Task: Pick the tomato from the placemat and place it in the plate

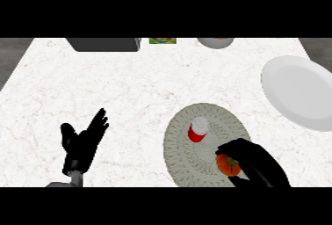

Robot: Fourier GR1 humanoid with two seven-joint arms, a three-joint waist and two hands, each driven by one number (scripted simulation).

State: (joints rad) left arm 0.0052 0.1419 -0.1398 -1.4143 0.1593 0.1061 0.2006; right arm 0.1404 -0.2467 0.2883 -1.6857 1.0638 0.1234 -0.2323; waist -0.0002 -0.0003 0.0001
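Marble counter [130,88] holds a placemat [180,151] where fingers of the right hand [262,167] clamp the tomato [228,164], red can [198,130] beside, plate [301,90] beyond.

Left hand [83,143] showing all black, slim tapering fingers and a shorter thumb, narrow grey forearm [77,176] emerging below its wrist, right hand [261,165] showing black, bulkier, rounded.

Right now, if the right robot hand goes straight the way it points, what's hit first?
Probably the red-and-white can on the placemat, just beyond the right robot hand holding the tomato; height unclear.
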